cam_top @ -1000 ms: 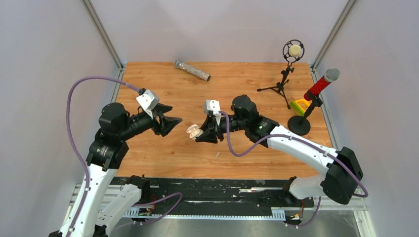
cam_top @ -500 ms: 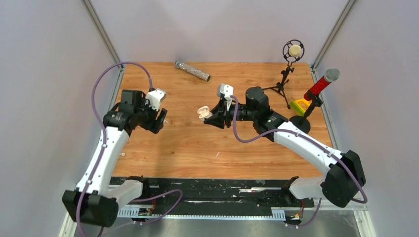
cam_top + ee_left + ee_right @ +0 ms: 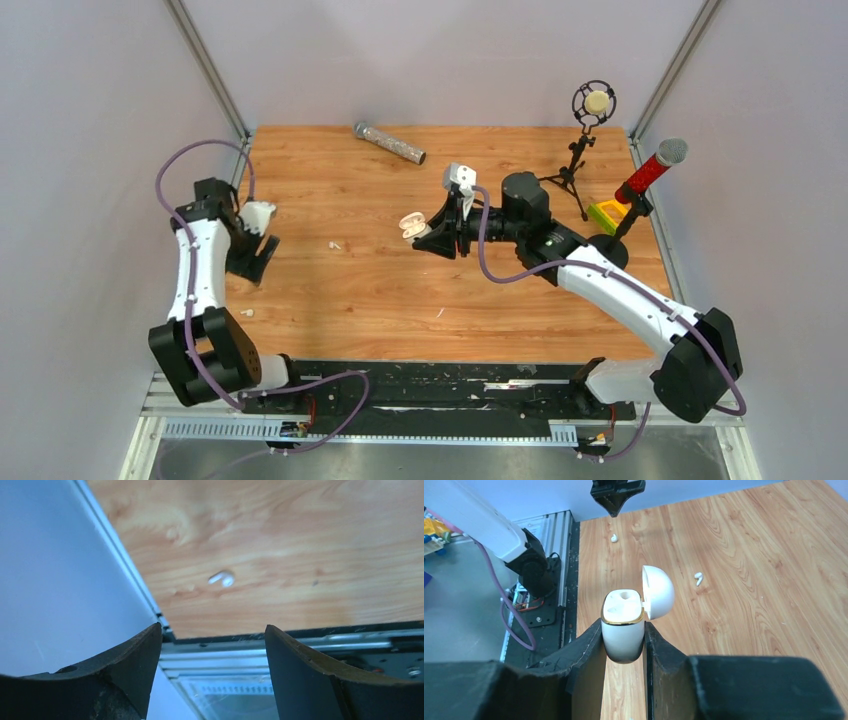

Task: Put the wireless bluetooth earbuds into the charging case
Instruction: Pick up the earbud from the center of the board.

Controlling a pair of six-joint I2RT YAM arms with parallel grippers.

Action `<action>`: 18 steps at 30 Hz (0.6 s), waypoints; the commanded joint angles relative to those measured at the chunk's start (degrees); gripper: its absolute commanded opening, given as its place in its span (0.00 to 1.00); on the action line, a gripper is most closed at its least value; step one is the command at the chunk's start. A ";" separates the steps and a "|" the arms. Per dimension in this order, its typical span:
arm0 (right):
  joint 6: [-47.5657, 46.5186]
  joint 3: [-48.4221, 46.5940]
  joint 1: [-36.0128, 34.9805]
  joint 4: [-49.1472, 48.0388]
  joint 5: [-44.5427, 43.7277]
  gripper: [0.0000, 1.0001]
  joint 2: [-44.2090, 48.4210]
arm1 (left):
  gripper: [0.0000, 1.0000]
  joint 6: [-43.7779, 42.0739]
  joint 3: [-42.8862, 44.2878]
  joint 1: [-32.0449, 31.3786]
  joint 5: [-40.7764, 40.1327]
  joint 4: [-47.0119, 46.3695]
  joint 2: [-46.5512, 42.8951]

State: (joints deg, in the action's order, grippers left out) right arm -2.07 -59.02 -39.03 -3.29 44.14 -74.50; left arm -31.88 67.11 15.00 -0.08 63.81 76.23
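Observation:
My right gripper (image 3: pixel 422 233) (image 3: pixel 624 636) is shut on the white charging case (image 3: pixel 411 226) (image 3: pixel 623 630), held above the middle of the table. Its lid (image 3: pixel 658 592) is flipped open and the sockets show. Two small whitish earbuds lie on the wood. One (image 3: pixel 335 245) (image 3: pixel 698 579) lies left of the case. The other (image 3: pixel 247 312) (image 3: pixel 614 537) (image 3: pixel 222 577) lies near the front left corner. My left gripper (image 3: pixel 257 266) (image 3: pixel 212 631) hangs open and empty at the table's left edge, behind that second earbud.
A silver microphone (image 3: pixel 390 143) lies at the back. A tripod microphone (image 3: pixel 585 125), a red microphone on a stand (image 3: pixel 648 175) and a yellow-green block (image 3: pixel 605 213) stand at the right. A white fleck (image 3: pixel 440 313) lies near the front edge. The side wall is close to my left arm.
My left arm has swung from the middle back to the left edge, and its jaws have opened wider. My right gripper carried the case farther back and is still moving.

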 commanded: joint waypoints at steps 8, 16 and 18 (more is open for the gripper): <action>2.34 -6.62 -8.55 1.98 -5.75 0.00 2.38 | 0.58 -36.06 -16.62 18.60 -1.83 -12.84 -4.35; 0.87 -6.96 -10.96 1.68 -7.52 0.00 1.28 | 0.55 -45.12 -19.14 23.41 7.22 -16.70 -0.81; 0.67 -7.19 -11.07 1.33 -7.60 0.00 0.82 | 0.55 -46.88 -19.84 23.34 8.75 -17.46 0.14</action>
State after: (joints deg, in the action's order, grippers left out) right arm -0.36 -63.51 -49.69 -0.62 37.95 -73.28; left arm -71.70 48.53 38.02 2.31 49.93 75.26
